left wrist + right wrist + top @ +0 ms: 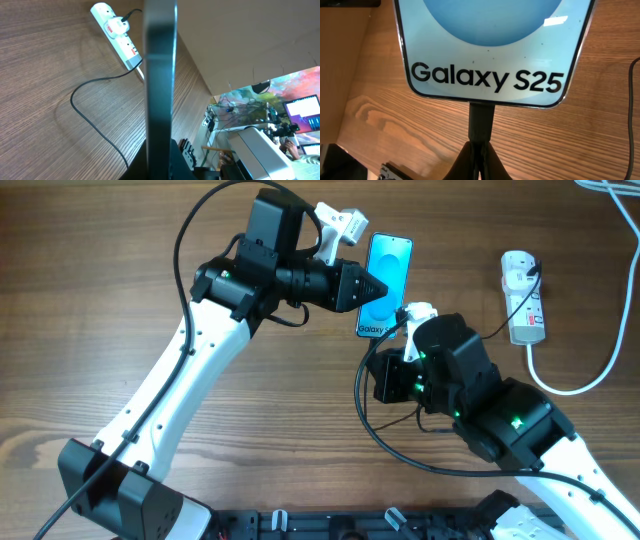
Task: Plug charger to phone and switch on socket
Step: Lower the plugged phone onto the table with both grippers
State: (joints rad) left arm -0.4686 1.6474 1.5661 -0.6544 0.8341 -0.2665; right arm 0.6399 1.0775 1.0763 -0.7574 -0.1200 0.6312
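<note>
Nearest us, in the right wrist view, the right gripper has its 2 fingers pinched tight on the charger. The dark plug tip stands upright against the bottom edge of the phone, just under the "Galaxy S25" lettering, though we cannot tell whether it is seated. A little further on, the left gripper is closed on the phone's long side, and farthest off the socket lies on the table well apart from the phone, with a white plug in it and the charger's thin black cable trailing across the wood.
</note>
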